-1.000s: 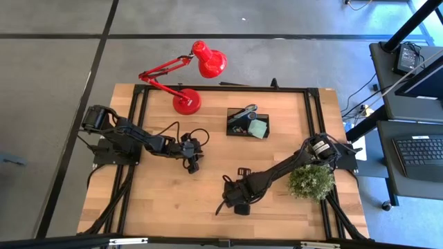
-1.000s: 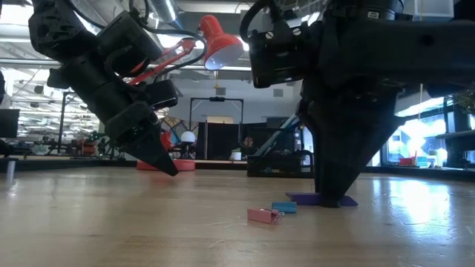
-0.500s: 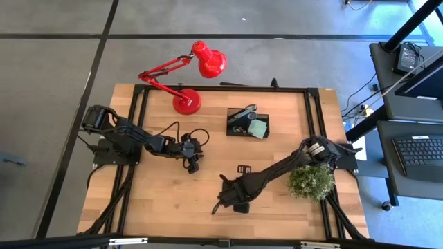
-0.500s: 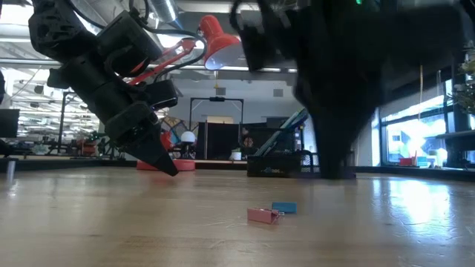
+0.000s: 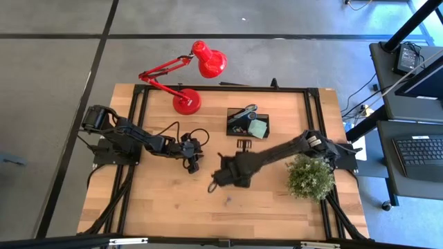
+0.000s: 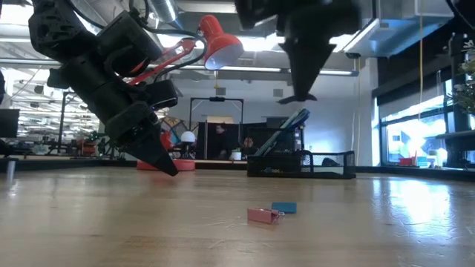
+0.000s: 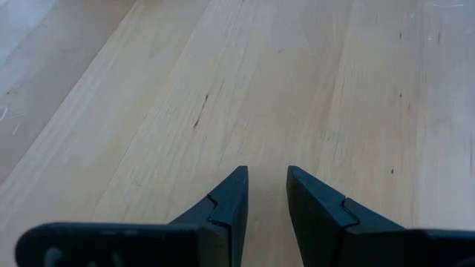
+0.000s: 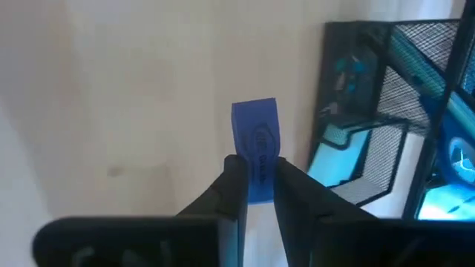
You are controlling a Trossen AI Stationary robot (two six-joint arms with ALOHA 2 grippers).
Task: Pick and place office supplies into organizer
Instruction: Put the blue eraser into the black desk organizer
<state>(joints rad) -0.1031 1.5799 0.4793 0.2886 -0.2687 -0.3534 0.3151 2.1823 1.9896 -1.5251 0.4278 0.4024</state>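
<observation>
My right gripper [image 8: 256, 167] hangs high over the table's middle [image 5: 216, 181], shut on a small purple-blue piece [image 8: 256, 141]. The low view shows that piece under the fingertips [image 6: 297, 97], well above the wood. The black mesh organizer [image 5: 248, 123] stands toward the far edge, with scissors and a pale green pad in it. It fills the side of the right wrist view [image 8: 401, 111]. My left gripper [image 7: 267, 185] rests low at the table's left middle [image 5: 194, 164], its tips slightly open over bare wood. My right gripper pinches one end of the purple-blue piece [image 8: 256, 174] between its two fingers. The fingers come from above, pointing steeply down. The rest of the piece sticks out past the fingertips. It is lifted clear of the table.
A pink piece [image 6: 262, 215] and a blue piece [image 6: 283, 208] lie on the wood near the front. The red desk lamp [image 5: 187, 102] stands at the far left, the green plant [image 5: 310, 178] at the right. A black frame [image 5: 308, 104] runs around the table.
My right gripper has risen from the tabletop with the purple-blue piece, which lay flat on the wood a second ago. It has moved toward the far edge and the organizer and tipped to point less steeply down.
</observation>
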